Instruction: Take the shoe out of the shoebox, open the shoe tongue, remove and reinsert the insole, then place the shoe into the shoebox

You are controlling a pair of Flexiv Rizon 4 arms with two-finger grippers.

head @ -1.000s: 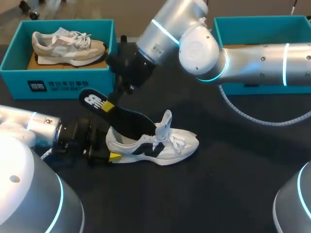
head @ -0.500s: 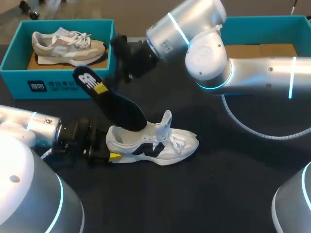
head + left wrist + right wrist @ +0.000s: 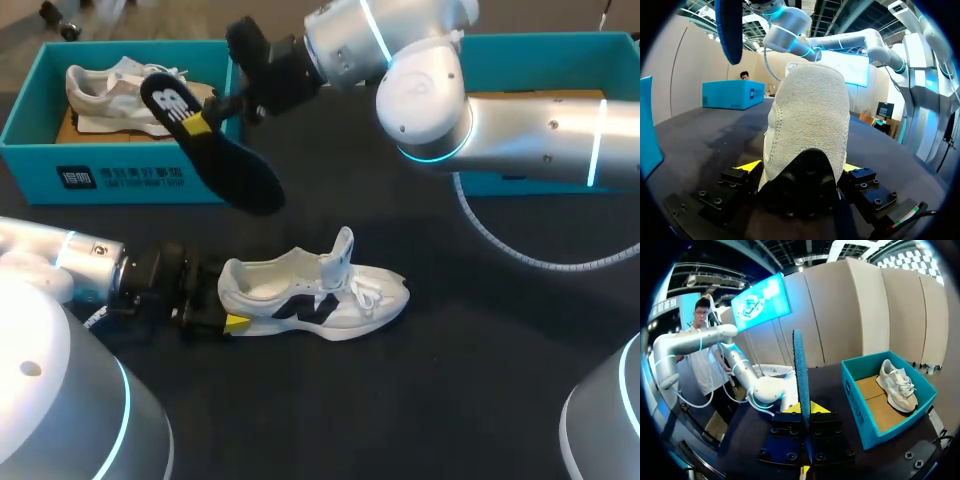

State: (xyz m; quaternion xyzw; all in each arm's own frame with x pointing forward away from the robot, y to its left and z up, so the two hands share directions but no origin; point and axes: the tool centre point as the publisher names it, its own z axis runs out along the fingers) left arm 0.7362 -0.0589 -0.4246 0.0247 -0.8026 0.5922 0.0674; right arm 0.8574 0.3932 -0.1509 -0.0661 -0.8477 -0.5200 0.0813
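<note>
Insole [image 3: 210,150]: pinched in right hand [image 3: 205,118], clear of white sneaker [image 3: 315,290]; left hand [image 3: 802,170] clamped the heel. Risk: insole slipping from the thin grip.

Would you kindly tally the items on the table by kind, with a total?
Sneakers: 2 (white-and-black sneaker, beige sneaker)
Shoeboxes: 2 (left shoebox, right shoebox)
Insoles: 1 (black insole)
Total: 5
</note>
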